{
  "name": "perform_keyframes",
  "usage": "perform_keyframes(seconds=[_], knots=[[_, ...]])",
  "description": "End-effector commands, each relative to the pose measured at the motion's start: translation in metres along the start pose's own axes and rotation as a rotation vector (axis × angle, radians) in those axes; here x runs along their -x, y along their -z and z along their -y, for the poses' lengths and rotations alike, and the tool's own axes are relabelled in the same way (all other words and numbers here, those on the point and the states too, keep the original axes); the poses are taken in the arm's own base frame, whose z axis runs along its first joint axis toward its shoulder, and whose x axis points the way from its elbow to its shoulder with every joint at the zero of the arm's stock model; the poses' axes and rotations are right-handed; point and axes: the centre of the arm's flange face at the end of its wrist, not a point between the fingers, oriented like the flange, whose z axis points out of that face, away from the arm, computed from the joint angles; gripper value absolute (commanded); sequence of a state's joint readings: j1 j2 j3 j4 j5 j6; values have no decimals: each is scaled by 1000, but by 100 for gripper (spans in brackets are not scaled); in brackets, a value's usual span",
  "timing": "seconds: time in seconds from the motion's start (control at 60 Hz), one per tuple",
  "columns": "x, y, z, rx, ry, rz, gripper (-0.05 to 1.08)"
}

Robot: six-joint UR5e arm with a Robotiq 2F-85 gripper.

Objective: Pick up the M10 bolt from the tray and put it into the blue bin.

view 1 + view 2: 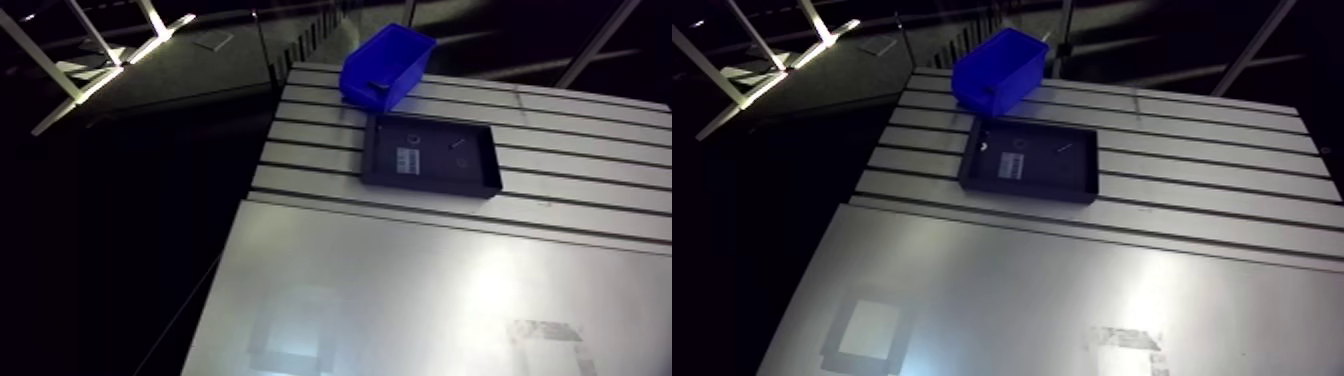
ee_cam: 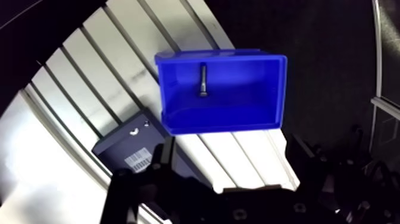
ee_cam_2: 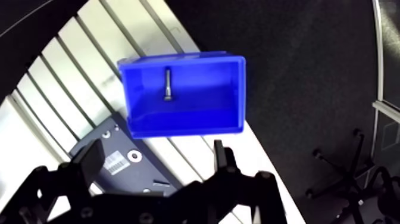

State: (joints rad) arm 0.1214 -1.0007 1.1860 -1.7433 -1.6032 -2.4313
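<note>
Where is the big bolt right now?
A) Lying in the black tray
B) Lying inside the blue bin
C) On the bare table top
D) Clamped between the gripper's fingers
B: the wrist view shows the bolt lying on the floor of the blue bin, while the gripper hangs open and empty above it.
</note>
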Motion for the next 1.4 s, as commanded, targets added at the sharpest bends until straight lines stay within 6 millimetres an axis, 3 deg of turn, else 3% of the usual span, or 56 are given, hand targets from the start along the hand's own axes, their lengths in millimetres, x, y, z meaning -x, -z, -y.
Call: perform_keyframes(seconds=[0.017, 0.133, 0.367, 0.583, 0.767, 1.067, 1.4], knots=[[52, 132, 25, -17, -411, 39, 1], [66, 134, 28, -33, -503, 57, 1], [146, 179, 25, -6, -704, 17, 1], [185, 198, 26, -3, -767, 12, 0], [197, 208, 30, -10, -809, 8, 1], [208, 196, 47, -35, -829, 42, 1], [215, 202, 58, -28, -834, 35, 1]])
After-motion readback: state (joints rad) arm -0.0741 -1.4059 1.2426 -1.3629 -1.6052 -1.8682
